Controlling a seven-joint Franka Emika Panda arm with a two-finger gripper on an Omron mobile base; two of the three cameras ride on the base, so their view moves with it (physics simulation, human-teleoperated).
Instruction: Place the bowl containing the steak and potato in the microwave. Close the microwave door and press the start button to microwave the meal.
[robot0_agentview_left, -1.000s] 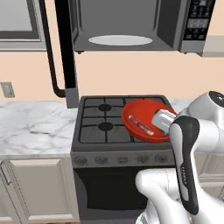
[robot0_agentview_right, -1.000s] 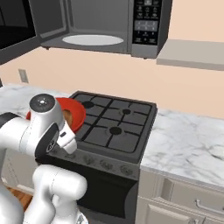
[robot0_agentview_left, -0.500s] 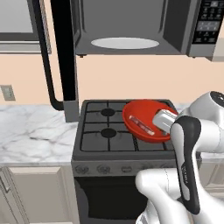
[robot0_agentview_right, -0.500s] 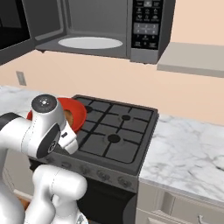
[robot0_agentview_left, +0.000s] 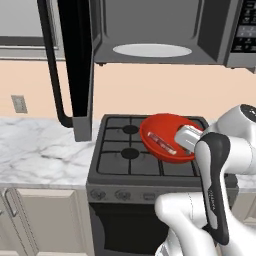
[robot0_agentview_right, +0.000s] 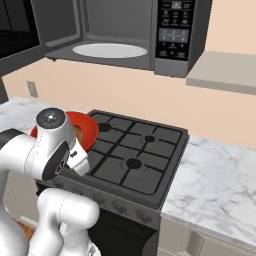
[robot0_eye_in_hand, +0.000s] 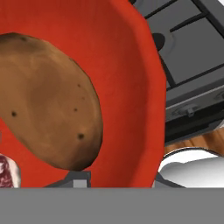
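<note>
The glossy red bowl (robot0_agentview_left: 167, 137) hangs tilted above the right side of the stove, below the microwave (robot0_agentview_left: 150, 30). My gripper (robot0_agentview_left: 187, 137) is shut on the bowl's right rim. In the hand view the rim of the bowl (robot0_eye_in_hand: 131, 87) runs between the two fingertips of my gripper (robot0_eye_in_hand: 118, 179). The brown potato (robot0_eye_in_hand: 48, 100) lies inside, and the marbled steak (robot0_eye_in_hand: 6, 170) shows at the lower left corner. The steak (robot0_agentview_left: 161, 142) also shows in the left base view. The microwave door (robot0_agentview_left: 75, 65) stands swung open to the left, baring the white turntable (robot0_agentview_left: 151, 50).
A black gas stove (robot0_agentview_right: 135, 145) with knobs along its front sits under the bowl. Marble counters (robot0_agentview_left: 40, 150) flank it on both sides. The microwave's dark keypad (robot0_agentview_right: 175, 25) is right of the cavity. A wall socket (robot0_agentview_left: 20, 104) sits at the left.
Both base views have shifted a little, so the camera has moved and the microwave looks closer. The bowl stays in my grip over the stove's right side.
</note>
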